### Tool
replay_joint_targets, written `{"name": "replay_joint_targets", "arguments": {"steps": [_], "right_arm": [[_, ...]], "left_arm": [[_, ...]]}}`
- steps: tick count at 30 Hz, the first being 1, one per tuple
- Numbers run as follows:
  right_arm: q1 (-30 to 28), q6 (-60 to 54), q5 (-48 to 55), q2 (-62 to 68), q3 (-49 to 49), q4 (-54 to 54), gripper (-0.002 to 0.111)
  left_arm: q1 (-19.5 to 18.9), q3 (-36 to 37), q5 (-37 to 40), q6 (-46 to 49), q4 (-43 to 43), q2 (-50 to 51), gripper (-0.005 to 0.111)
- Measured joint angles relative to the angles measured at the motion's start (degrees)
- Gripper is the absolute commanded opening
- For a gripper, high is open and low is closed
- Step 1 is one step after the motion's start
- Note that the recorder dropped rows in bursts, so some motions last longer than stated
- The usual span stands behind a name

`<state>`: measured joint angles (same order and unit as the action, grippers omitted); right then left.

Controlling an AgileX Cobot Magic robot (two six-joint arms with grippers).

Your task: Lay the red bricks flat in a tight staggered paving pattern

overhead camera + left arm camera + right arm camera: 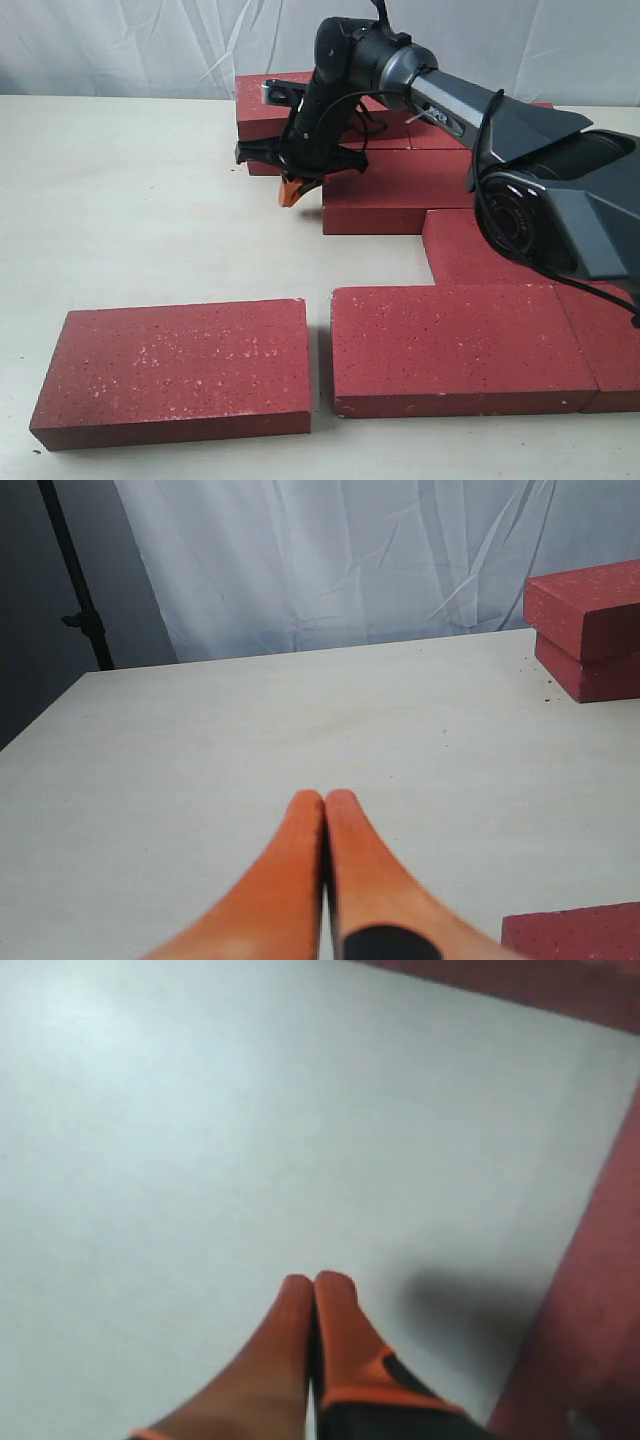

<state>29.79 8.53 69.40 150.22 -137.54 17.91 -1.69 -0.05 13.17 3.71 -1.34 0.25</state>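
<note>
Jaws pressed together on L gripper (325,800) & R gripper (293,192); R hangs just beside red bricks (400,190).

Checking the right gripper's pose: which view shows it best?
Exterior view: the right gripper whole, beside the red bricks. Right wrist view shows only its shut fingertips; left wrist view, nothing of it.

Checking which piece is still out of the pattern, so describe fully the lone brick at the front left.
The brick is a dark red rectangular block, speckled white, with a rough matte face and fairly crisp edges. It lies flat on the pale table, long side facing the camera, and seems turned slightly. A narrow gap parts it from the neighbouring brick on its right. Only the table touches it.
</note>
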Motion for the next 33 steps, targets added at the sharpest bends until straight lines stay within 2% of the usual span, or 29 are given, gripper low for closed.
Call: {"name": "replay_joint_targets", "arguments": {"steps": [3, 7, 11, 16, 24, 29, 33], "right_arm": [[0.3, 0.2, 0.1, 0.0, 0.0, -1.9, -0.001], [0.3, 7.9, 0.2, 0.0, 0.4, -12.3, -0.001], [0.5, 11.6, 0.0, -0.6, 0.4, -14.5, -0.001], [0.5, 8.3, 0.1, -1.1, 0.4, -12.7, -0.001], [0.2, 1.3, 0.3, -7.4, 1.3, -1.9, -0.001], [0.2, -0.4, 0.3, -14.5, 10.3, -1.3, -0.001], [-0.6, -1.5, 0.3, -24.2, 22.9, -4.9, -0.001]], "left_arm": [[0.0, 0.0, 0.0, 0.0, 0.0, 0.0, 0.000], [0.0, 0.0, 0.0, 0.0, 0.0, 0.0, 0.000], [0.0, 0.0, 0.0, 0.0, 0.0, 0.0, 0.000], [0.0, 0.0, 0.0, 0.0, 0.0, 0.0, 0.000], [0.0, 0.0, 0.0, 0.0, 0.0, 0.0, 0.000], [0.0, 0.0, 0.0, 0.0, 0.0, 0.0, 0.000], [0.0, 0.0, 0.0, 0.0, 0.0, 0.0, 0.000]]}}
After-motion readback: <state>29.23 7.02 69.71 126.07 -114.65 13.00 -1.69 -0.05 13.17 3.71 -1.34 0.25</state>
